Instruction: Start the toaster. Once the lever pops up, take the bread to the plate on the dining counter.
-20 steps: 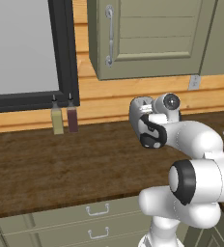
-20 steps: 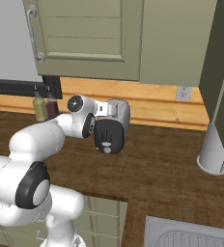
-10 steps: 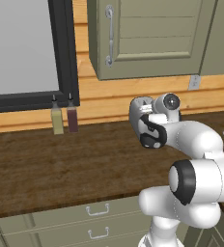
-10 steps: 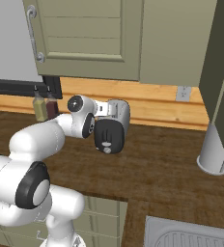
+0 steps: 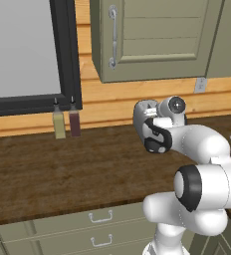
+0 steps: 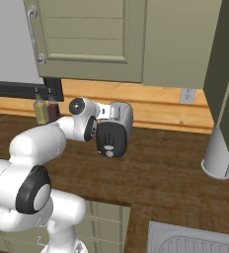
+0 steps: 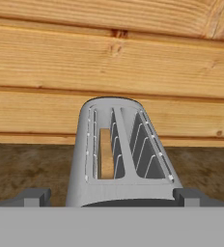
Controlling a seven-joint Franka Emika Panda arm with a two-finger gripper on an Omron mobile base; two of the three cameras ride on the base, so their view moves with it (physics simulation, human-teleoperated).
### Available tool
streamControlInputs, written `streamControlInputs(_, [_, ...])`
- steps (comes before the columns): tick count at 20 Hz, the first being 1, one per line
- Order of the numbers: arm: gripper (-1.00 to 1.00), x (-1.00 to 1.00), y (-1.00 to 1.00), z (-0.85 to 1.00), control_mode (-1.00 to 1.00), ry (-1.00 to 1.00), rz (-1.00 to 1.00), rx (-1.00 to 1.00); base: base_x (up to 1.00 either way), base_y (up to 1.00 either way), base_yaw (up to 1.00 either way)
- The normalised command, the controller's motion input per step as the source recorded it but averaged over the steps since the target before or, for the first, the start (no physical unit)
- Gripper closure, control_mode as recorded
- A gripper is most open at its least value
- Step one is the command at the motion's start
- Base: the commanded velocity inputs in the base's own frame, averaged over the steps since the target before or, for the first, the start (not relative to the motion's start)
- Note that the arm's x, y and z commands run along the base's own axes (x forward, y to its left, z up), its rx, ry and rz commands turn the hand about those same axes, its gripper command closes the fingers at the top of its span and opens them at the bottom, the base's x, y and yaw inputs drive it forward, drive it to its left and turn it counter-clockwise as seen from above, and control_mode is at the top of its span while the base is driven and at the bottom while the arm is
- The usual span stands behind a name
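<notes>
Bread (image 7: 105,153) sat down in the left slot of the toaster (image 7: 119,159), which stood on the surface (image 5: 48,174). Claw (image 7: 111,197) hung spread wide at the lever end; carrying the slice remained undone.

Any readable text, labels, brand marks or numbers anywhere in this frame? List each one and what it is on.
None can be read.
Toaster: its black end panel with the knob carries no legible marking.
Two bottles by the window: no label visible.
Wall outlet: blank.
Cabinet doors and drawers: handles, no lettering.
Bread in the toaster's slot: plain.
</notes>
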Motion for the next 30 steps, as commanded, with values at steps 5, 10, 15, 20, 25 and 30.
streamControlInputs(5, [-1.00,0.00,0.00,0.00,-1.00,0.00,0.00,0.00,0.00,0.00,0.00])
streamControlInputs(10, [-1.00,0.00,0.00,0.00,-1.00,0.00,0.00,0.00,0.00,0.00,0.00])
streamControlInputs(15, [-1.00,0.00,0.00,0.00,-1.00,0.00,0.00,0.00,0.00,0.00,0.00])
streamControlInputs(20, [-1.00,0.00,0.00,0.00,-1.00,0.00,0.00,0.00,0.00,0.00,0.00])
streamControlInputs(25, [-1.00,0.00,0.00,0.00,-1.00,0.00,0.00,0.00,0.00,0.00,0.00])
streamControlInputs(30, [-1.00,0.00,0.00,0.00,-1.00,0.00,0.00,0.00,0.00,0.00,0.00])
